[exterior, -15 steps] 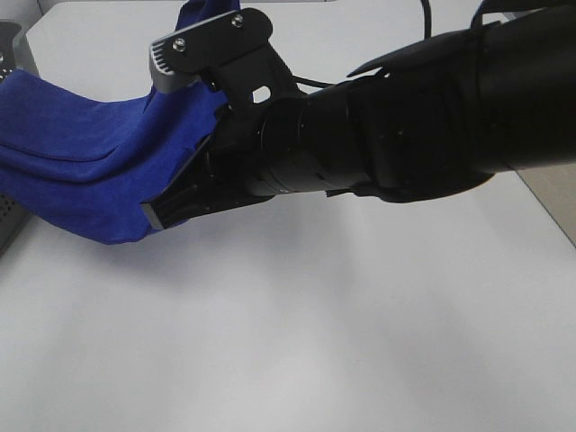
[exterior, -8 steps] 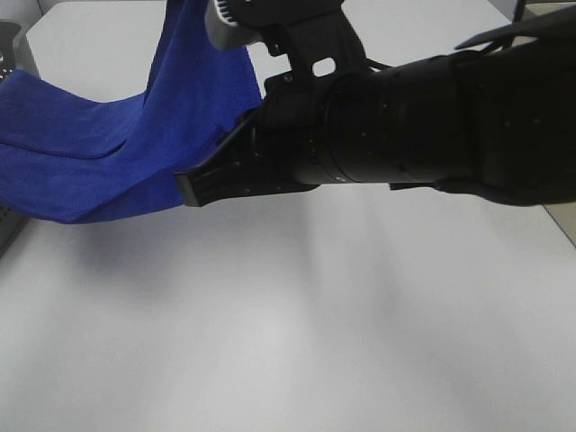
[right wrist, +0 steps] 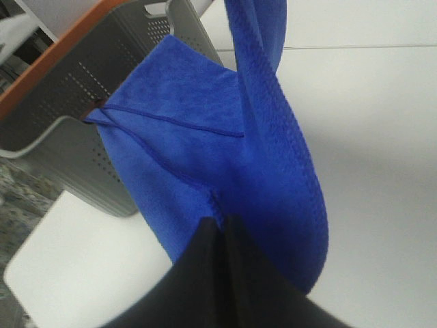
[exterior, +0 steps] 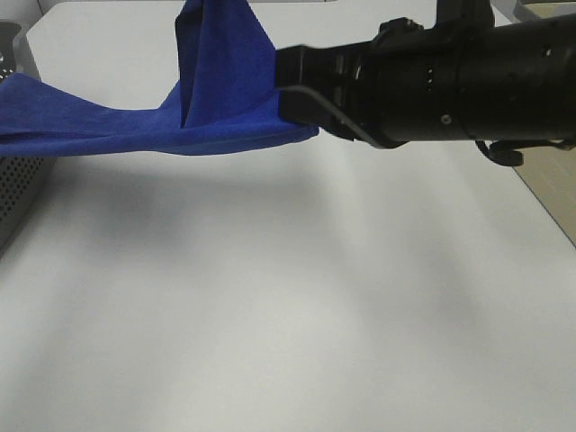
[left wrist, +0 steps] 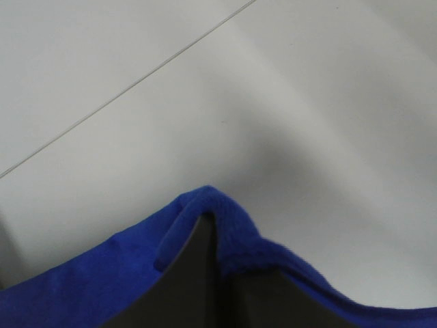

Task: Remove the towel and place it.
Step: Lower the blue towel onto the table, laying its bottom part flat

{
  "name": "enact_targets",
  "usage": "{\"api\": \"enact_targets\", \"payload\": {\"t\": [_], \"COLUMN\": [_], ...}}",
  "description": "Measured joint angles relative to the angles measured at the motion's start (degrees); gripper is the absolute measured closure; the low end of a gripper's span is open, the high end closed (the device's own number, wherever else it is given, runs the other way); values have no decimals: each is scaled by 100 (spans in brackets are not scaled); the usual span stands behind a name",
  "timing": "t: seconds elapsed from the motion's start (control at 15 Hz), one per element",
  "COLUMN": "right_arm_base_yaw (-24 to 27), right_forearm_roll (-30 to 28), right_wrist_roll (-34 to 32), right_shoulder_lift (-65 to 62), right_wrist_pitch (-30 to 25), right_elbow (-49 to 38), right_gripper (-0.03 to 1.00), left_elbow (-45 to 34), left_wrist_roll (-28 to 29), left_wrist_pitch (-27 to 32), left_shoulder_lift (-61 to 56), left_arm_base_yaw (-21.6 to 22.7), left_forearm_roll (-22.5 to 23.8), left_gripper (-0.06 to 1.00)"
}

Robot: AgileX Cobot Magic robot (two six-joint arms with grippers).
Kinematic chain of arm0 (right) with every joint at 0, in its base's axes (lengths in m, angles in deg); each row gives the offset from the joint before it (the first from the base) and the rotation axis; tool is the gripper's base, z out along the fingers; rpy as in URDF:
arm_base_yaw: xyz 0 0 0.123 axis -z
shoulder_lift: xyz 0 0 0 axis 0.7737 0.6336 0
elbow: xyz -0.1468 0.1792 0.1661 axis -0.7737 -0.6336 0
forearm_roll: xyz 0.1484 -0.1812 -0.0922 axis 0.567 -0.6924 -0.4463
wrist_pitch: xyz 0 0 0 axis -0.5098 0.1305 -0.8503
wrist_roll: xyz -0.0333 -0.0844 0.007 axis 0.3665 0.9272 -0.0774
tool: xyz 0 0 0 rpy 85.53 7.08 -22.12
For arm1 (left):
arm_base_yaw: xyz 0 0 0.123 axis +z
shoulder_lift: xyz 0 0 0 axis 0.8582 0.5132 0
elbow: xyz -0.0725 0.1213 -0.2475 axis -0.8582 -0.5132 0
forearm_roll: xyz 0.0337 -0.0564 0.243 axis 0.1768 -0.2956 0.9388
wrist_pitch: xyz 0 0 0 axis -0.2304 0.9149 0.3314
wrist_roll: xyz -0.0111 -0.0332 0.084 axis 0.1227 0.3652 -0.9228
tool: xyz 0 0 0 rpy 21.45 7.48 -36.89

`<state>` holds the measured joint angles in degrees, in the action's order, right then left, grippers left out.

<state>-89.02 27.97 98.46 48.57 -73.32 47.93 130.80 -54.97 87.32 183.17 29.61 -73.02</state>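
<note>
The towel (exterior: 216,99), a deep blue plush cloth with stitched edges, hangs clear of the worktop (exterior: 288,297) over its far left part, pulled into a sagging band. One end of it lies over a perforated grey basket (exterior: 18,180) at the left edge of the high view. From there the cloth runs across to the right tool (exterior: 295,106), and a fold of it climbs steeply out of the top of that view. The right tool comes in from the right on a thick black arm held roughly level above the worktop. In the right wrist view its two dark fingers are pressed together with a pinch of the towel's edge between them, so it is closed on the cloth. The basket shows behind with an orange rim. The left tool (left wrist: 210,225) shows only in the left wrist view, where its dark fingers meet with no gap and the plush blue cloth wraps over their tips, so it too grips the towel. Pale worktop with a thin seam line lies beyond it.
</note>
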Motion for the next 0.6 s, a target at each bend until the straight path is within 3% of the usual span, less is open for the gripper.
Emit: {"api": "enact_targets", "payload": {"t": [0.13,0.2,0.27,0.33,0.6], "right_arm_base_yaw": [659,837,1152,1736,2366], "right_forearm_roll": [-195,-378,-859,-2051,-4905], "right_wrist_roll": [-665,-808,-1215,-2143,-4097], "right_shoulder_lift": [0,-6,-6,-6,11], "right_wrist_pitch": [-1043,-1255,-1782,-2830,-4309], "right_elbow": [6,6,6,172,1495], "right_gripper": [95,95,95,95,95], "left_elbow": [0,0,0,0,0], "left_wrist_roll": [-63,-80,-86,-103,-281], "left_wrist_pitch": [0,-11,-80,-309,-688], "left_shoulder_lift": [0,0,0,0,0], "left_arm_base_yaw": [0,0,0,0,0], "left_forearm_roll": [-218,-264,-355,-493,-665], "left_gripper": [94,94,94,94,94]}}
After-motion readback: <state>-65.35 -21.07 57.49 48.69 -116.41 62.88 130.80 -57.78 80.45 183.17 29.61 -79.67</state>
